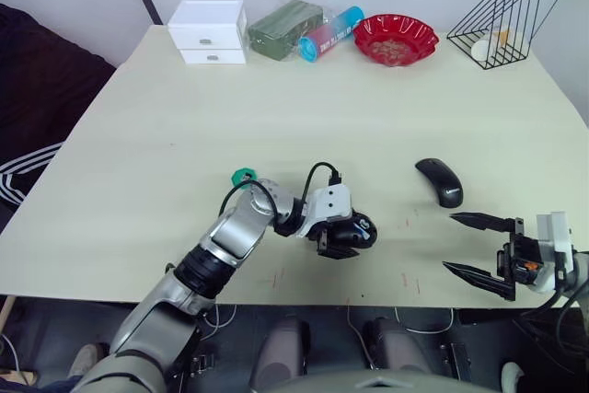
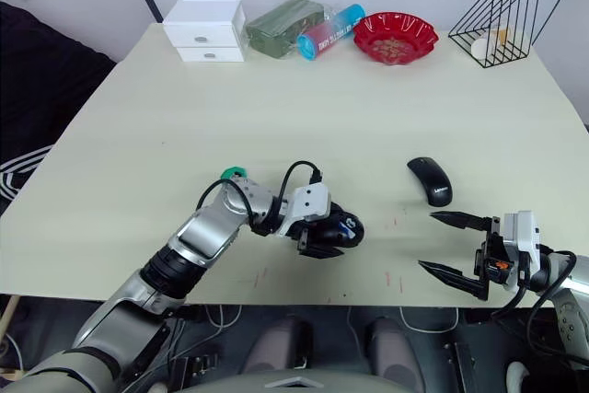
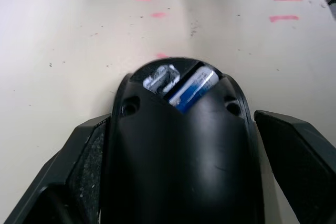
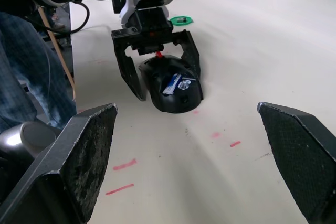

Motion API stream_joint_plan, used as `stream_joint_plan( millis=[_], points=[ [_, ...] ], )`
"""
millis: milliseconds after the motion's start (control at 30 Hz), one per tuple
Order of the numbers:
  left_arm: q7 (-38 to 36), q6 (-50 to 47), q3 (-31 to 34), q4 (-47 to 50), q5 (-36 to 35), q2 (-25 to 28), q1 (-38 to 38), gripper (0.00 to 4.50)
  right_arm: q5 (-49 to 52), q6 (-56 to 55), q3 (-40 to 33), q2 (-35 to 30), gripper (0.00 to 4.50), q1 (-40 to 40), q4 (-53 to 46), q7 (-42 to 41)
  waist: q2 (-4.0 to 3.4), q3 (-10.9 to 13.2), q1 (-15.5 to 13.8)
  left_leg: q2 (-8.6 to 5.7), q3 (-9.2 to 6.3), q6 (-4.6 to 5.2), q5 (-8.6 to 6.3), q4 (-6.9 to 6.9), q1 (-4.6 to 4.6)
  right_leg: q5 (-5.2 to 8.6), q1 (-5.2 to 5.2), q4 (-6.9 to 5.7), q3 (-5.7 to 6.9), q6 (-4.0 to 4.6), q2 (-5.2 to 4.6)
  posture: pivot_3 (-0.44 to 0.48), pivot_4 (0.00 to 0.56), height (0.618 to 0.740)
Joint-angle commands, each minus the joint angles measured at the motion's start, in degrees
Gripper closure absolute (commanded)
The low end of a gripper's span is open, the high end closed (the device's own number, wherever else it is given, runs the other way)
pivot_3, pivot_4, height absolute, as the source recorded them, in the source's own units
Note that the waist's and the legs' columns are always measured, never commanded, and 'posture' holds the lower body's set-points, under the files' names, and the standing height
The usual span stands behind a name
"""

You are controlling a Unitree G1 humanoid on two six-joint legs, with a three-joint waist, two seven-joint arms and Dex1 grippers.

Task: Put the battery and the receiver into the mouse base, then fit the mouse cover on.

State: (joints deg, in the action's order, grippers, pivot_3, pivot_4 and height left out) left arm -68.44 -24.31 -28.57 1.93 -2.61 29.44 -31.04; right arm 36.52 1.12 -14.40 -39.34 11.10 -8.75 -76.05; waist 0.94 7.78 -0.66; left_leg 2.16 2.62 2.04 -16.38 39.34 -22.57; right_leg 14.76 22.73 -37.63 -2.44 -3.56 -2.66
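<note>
The mouse base (image 1: 357,231) lies near the table's front edge, its hollow top facing up. Inside it sit a blue and white battery (image 3: 193,87) and a silvery receiver (image 3: 161,77), side by side. My left gripper (image 1: 342,240) is open, its fingers (image 4: 128,72) straddling the rear of the base with narrow gaps on both sides. The glossy black mouse cover (image 1: 440,180) rests on the table to the right of the base, untouched. My right gripper (image 1: 477,244) hovers open at the front right, pointing toward the base, with nothing between its fingers.
A small green object (image 1: 244,175) lies just behind my left forearm. Along the far edge stand a white drawer box (image 1: 210,29), a green pouch (image 1: 285,28), a tube (image 1: 329,32), a red bowl (image 1: 396,39) and a black wire rack (image 1: 502,20).
</note>
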Motion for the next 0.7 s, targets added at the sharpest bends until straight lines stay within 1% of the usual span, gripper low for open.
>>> stream_joint_plan(
  millis=[33, 133, 233, 333, 467, 533, 700],
  points=[
    [-1.13, 0.68, 2.95, 1.61, -2.24, 1.15, -0.65, 0.14, 1.26, -0.67, -0.86, -0.02, 0.00, -0.28, -1.53, -1.13, -0.05, 0.06, 0.00, 0.00, 0.00, 0.00, 0.00, 0.00, 0.00, 0.00, 0.00, -0.01, 0.00, 0.00, 0.00, 0.000, 0.150, 0.740],
    [-3.08, 0.30, 6.29, 3.82, -6.10, 2.49, -0.82, 0.14, 1.28, -0.47, -0.71, 0.10, 0.00, -0.61, -1.66, -1.15, -0.11, 0.20, -0.03, 0.00, 0.00, 0.00, 0.00, 0.00, -0.01, -0.01, 0.01, -0.01, 0.00, -0.01, 0.00, 0.000, 0.150, 0.740],
    [-4.99, -3.34, 9.89, 7.91, -11.41, 4.46, 0.51, 0.14, 1.48, -0.19, -0.73, 0.15, 0.00, -0.71, -1.86, -1.19, -0.14, 0.49, -0.05, 0.01, -0.01, 0.00, 0.00, 0.00, -0.04, -0.02, 0.03, -0.01, 0.01, -0.03, 0.00, 0.000, 0.150, 0.740],
    [-4.26, -5.61, 13.30, 10.74, -14.80, 5.88, 2.13, 0.14, 1.54, -0.19, -0.86, 0.21, 0.00, -1.02, -1.98, -1.04, -0.18, 0.56, 0.03, 0.01, -0.01, 0.00, 0.00, 0.00, -0.05, -0.03, 0.03, -0.01, 0.01, -0.06, -0.01, 0.000, 0.150, 0.740],
    [0.65, -7.25, 20.11, 12.01, -18.22, 5.99, 3.78, 0.14, 1.22, -0.99, -1.01, 1.08, 0.00, -1.94, -1.86, 0.08, -0.13, 0.66, -0.03, 0.02, -0.04, -0.01, 0.00, 0.01, -0.04, -0.03, 0.03, -0.05, 0.04, -0.06, -0.01, 0.000, 0.150, 0.740],
    [2.34, -8.15, 21.77, 12.32, -19.33, 5.96, 4.18, 0.14, 0.85, -1.31, -0.90, 1.33, 0.00, -2.14, -1.77, 0.25, -0.12, 0.68, -0.14, 0.02, -0.04, -0.01, 0.00, 0.01, -0.03, -0.04, 0.03, -0.06, 0.04, -0.06, -0.01, 0.000, 0.150, 0.740],
    [10.45, -8.88, 31.37, 14.88, -20.78, 6.83, 11.52, 0.14, 0.51, -1.69, -0.99, 2.53, 0.00, -2.79, -1.69, 1.96, -0.09, 0.76, 0.40, 0.05, 0.01, -0.01, 0.00, 0.00, -0.03, -0.05, 0.04, -0.01, -0.01, -0.08, -0.02, 0.000, 0.150, 0.740]
  ],
)
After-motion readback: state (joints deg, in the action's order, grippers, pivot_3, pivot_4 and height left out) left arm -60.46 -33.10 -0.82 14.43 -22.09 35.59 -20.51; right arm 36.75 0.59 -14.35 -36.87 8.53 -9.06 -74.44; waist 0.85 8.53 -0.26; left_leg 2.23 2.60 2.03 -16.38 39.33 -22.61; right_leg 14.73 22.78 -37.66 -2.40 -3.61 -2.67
